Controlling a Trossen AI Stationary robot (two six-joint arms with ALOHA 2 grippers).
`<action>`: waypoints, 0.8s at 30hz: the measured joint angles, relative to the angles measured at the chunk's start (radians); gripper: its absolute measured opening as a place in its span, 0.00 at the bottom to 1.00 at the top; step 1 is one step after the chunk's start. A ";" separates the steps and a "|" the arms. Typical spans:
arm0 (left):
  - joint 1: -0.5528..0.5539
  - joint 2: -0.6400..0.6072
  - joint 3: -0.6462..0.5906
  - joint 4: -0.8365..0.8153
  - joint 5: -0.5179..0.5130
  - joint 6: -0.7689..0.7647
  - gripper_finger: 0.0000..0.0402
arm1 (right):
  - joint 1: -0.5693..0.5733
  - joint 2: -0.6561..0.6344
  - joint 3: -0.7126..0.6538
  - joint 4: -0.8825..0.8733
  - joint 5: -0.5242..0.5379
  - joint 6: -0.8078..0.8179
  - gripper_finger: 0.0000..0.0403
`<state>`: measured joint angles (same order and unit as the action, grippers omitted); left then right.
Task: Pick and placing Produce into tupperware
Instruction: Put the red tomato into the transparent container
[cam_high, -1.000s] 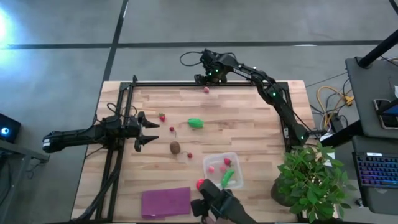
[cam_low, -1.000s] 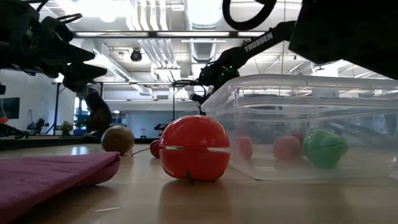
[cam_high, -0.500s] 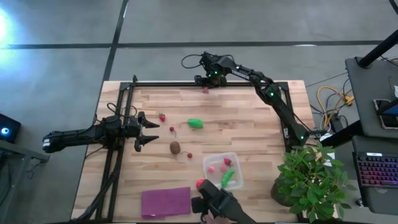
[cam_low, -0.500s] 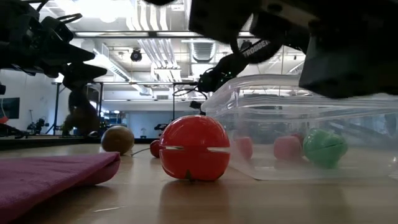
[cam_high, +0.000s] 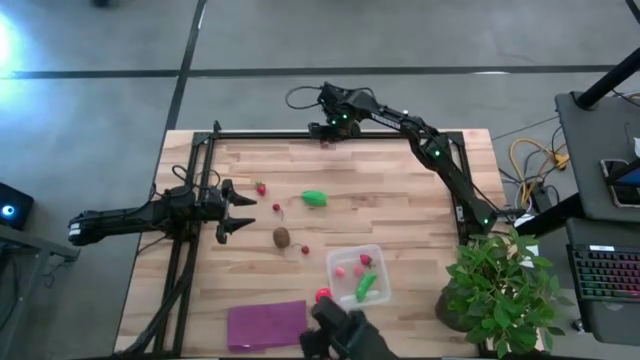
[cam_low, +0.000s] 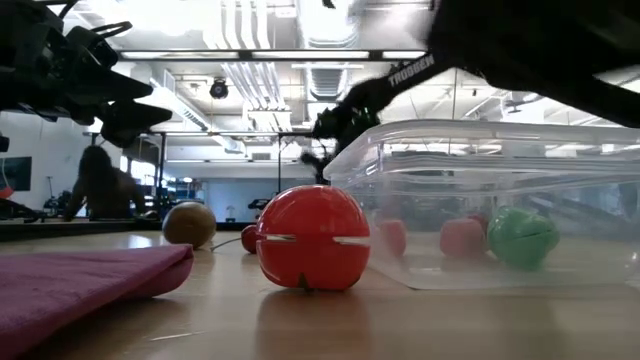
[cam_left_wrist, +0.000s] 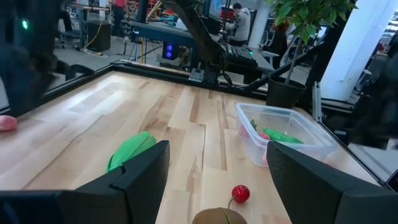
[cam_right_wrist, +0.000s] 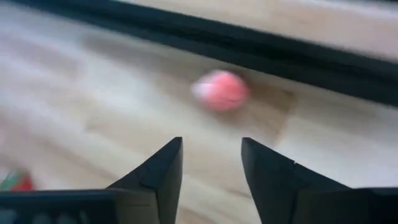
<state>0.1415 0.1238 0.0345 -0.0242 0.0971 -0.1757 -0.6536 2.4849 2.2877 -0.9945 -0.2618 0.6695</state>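
Your surface (cam_high: 420, 190) carried one tupperware (cam_high: 357, 275) near the right, holding four produce pieces: one green, two pink, one red. Seven pieces lay outside. The right wrist view showed the pink berry (cam_right_wrist: 221, 90) ahead of the right gripper (cam_right_wrist: 211, 163), fingers parted, grasping nothing. The left gripper (cam_high: 240, 208) waited left, released.

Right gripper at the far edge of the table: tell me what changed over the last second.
The right gripper shifted slightly left along the far edge, over the small pink berry, its fingers narrowing but open, gripping nothing. The left gripper, the clear square plastic container and the other produce stayed put.
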 joint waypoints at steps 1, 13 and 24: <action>0.000 0.000 0.000 0.000 0.000 0.000 0.64 | 0.010 -0.005 0.023 -0.006 0.000 -0.065 0.42; 0.000 0.000 0.000 0.000 0.000 0.000 0.64 | 0.084 -0.034 0.067 -0.189 0.279 -0.429 0.53; 0.000 0.000 0.000 0.000 0.000 0.000 0.64 | 0.008 -0.034 0.067 0.122 -0.015 0.233 0.55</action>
<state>0.1417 0.1240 0.0345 -0.0238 0.0971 -0.1757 -0.6455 2.4508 2.3550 -0.8729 -0.2770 0.9022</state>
